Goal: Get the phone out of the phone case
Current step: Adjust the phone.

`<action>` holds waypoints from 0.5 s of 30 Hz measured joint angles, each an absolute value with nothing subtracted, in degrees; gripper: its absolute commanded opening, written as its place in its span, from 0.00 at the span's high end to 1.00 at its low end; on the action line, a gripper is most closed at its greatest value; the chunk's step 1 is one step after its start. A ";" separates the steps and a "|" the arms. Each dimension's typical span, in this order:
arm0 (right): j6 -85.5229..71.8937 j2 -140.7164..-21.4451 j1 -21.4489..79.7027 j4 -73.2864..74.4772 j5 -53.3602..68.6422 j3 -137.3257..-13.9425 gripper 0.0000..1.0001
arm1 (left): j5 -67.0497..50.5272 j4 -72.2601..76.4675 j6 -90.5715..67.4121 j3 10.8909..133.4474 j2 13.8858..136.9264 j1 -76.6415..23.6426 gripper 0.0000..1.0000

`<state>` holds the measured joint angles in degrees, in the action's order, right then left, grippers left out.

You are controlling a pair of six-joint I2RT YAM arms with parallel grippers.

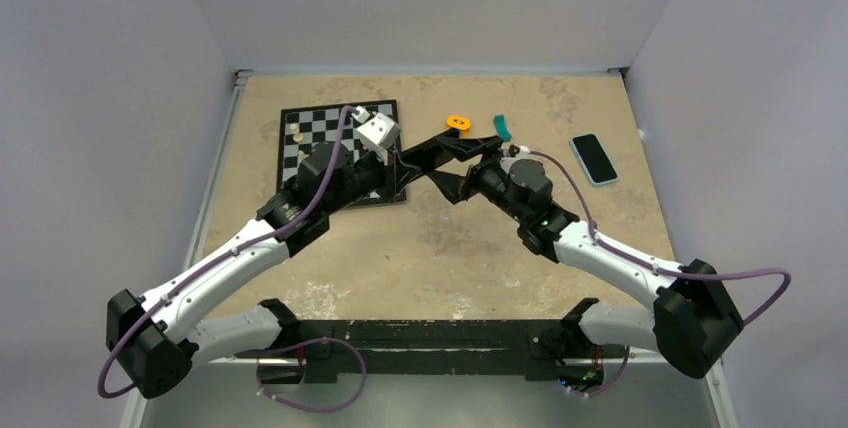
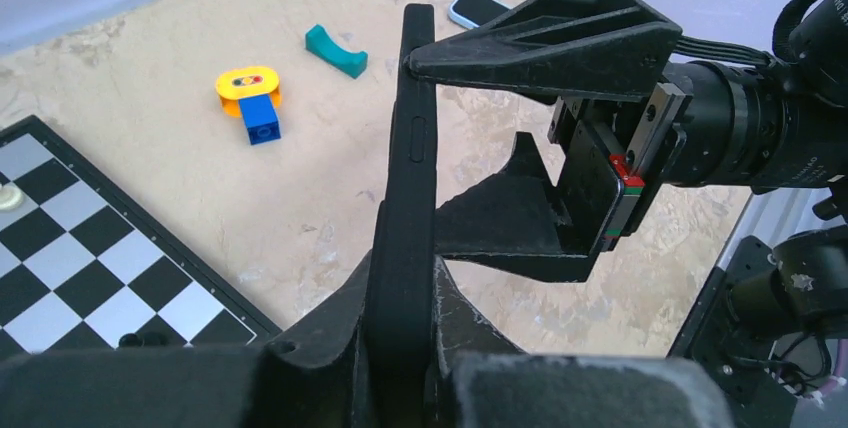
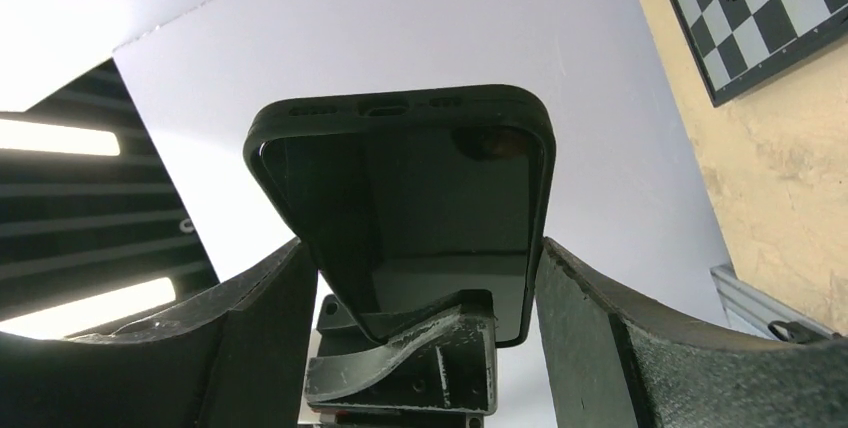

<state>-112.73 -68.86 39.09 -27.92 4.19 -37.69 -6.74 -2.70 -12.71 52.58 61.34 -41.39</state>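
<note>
Black phone case (image 2: 405,198) clamped on edge by left fingers (image 2: 330,348), right fingers (image 3: 250,348) spread astride it

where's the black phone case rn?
The black phone case is off the table, on edge in the shut left gripper, with the right gripper straddling its far end, above the middle of the table.

Black phone case (image 3: 400,208) sits centre frame, between the right gripper's fingers (image 3: 250,338); chessboard (image 3: 760,8) occupies the upper right.
</note>
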 measured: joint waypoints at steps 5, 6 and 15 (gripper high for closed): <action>-103.26 -64.69 38.33 -27.18 6.26 -37.12 0.12 | -8.08 -2.42 -12.21 52.58 60.16 -41.76 1.00; -99.07 -63.26 37.82 -26.04 7.77 -37.12 0.12 | -8.78 -2.68 -11.99 52.58 59.99 -41.76 1.00; -39.75 -59.66 33.10 10.94 10.13 -54.50 0.09 | -20.18 -9.56 -5.74 52.60 59.88 -41.19 1.00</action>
<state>-39.75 -59.66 33.10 10.94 10.13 -54.50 -20.18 -9.56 -5.74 52.60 59.88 -41.19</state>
